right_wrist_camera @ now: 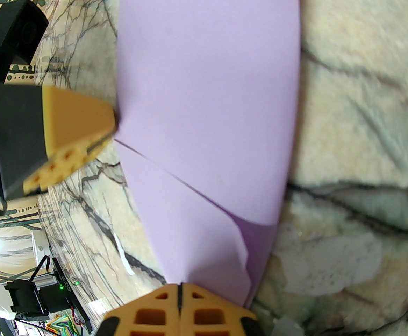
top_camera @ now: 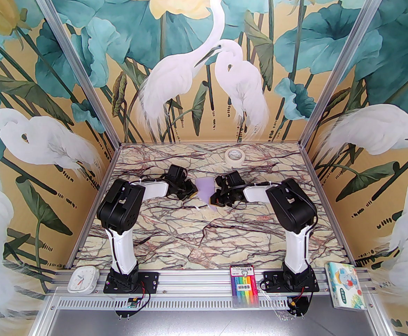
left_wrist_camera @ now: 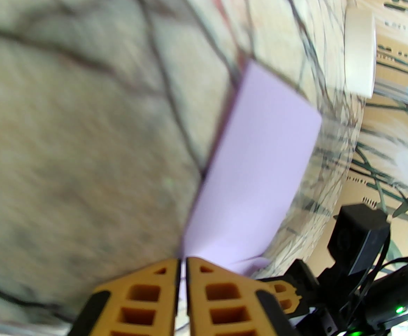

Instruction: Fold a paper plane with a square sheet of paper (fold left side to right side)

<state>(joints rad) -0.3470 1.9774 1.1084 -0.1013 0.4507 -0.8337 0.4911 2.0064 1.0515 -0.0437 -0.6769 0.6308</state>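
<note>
**At the centre, pinched from the left**

Midway across the beige, dark-veined marble-patterned table, a thin pale lavender paper sheet lies partly folded between two orange-fingered grippers. The left gripper reaches in at the sheet's left edge. Its wrist camera shows the fingers clamped on that edge, with a sliver of lavender in the narrow slit between them. From there the paper stretches away towards a white tape roll standing well apart near the back wall.

The right gripper sits at the sheet's near tip, close to the left one. Seen from the right wrist, its jaws are pressed tight together and the narrowed tip of the paper runs right up to them. Whether the tip is caught between them cannot be told. A straight diagonal edge crosses the sheet from the left gripper's pinch to the opposite side, one layer lying over another, with a darker underlayer showing near the right gripper.
</note>
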